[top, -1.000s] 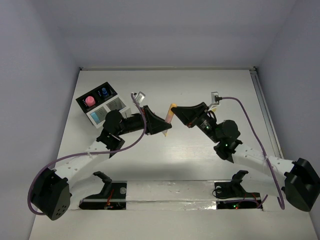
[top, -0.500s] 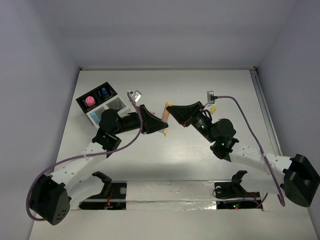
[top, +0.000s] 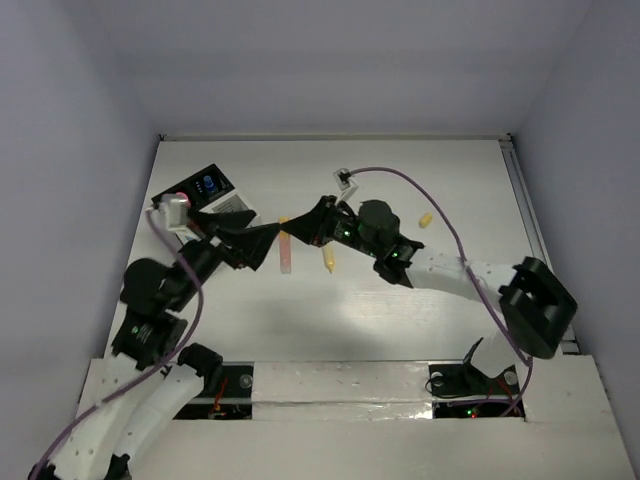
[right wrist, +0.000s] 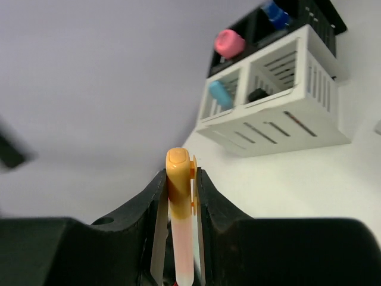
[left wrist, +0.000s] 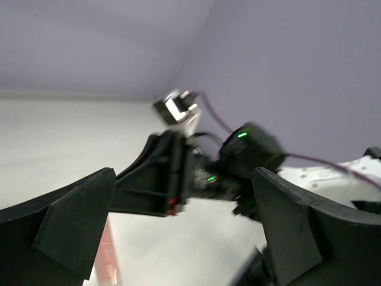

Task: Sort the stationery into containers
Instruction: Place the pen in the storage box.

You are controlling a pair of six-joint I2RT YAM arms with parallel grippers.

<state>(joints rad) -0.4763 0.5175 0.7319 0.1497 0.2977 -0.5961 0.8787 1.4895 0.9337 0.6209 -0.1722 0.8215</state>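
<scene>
The orange-capped marker (right wrist: 178, 232) is sitting clamped in the right pincer (right wrist: 179, 176). Both fingers are pressing tight against its sides and the cap is poking out past the tips. From overhead it's hanging out over the middle of the worktop (top: 420, 300), a little way right of the organizer (right wrist: 280, 122), which is sitting near the far left corner. The organizer is already holding a few things. A pink piece (right wrist: 229, 42) and a blue-capped bottle (right wrist: 274, 13) are standing in the two black compartments. A light blue marker (right wrist: 219, 93) is lying in one white compartment and something small and black (right wrist: 257, 94) in the other. The left pincer (left wrist: 183, 182) is facing the right one from just beside the marker, with its jaws standing wide apart and gripping nothing. Its wrist view is pretty blurry, so I can't tell whether it's touching the marker at all. Out on the worktop, a small yellow piece (top: 328, 262) is lying just right of the held marker. Another yellow piece (top: 425, 218) is lying well off to the right.
</scene>
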